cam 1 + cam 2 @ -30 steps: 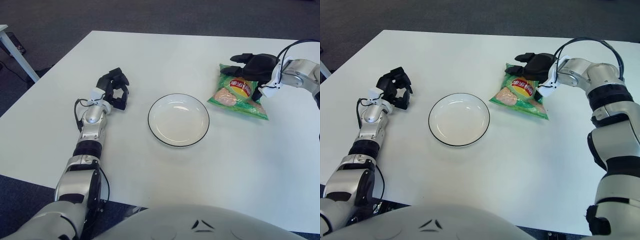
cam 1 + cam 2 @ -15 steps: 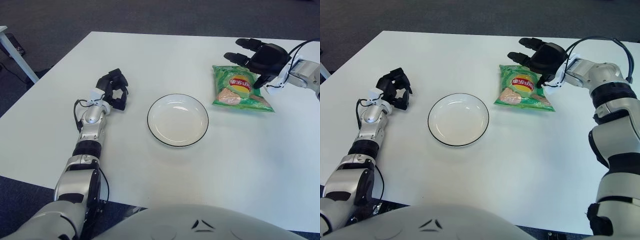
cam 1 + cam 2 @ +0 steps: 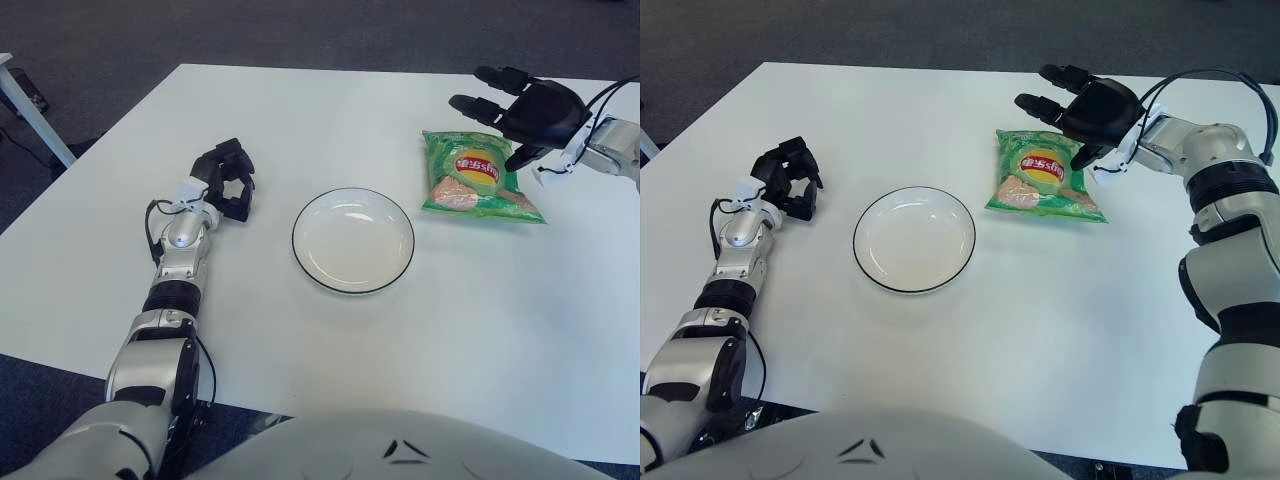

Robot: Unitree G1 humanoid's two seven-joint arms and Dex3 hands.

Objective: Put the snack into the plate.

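Green chip bag (image 3: pixel 478 179) lies flat on the white surface (image 3: pixel 330 330) right of the empty plate (image 3: pixel 353 239), right robot hand (image 3: pixel 528 108) spread wide just above its far edge, holding nothing; likely light, crinkly, slippery, contents fragile, so pinch a sealed edge.

Table (image 3: pixel 330 110): a plain white top is seen filling most of the frame, from the upper middle down to the lower edge, its left edge running diagonally toward the lower left.
Floor (image 3: pixel 300 30): a dark grey carpeted surface is shown across the top of the frame and again down the left side, beyond the table edge.
Second table (image 3: pixel 30 105): a white leg and a corner of a top are seen at the far upper left, cut off by the frame edge.
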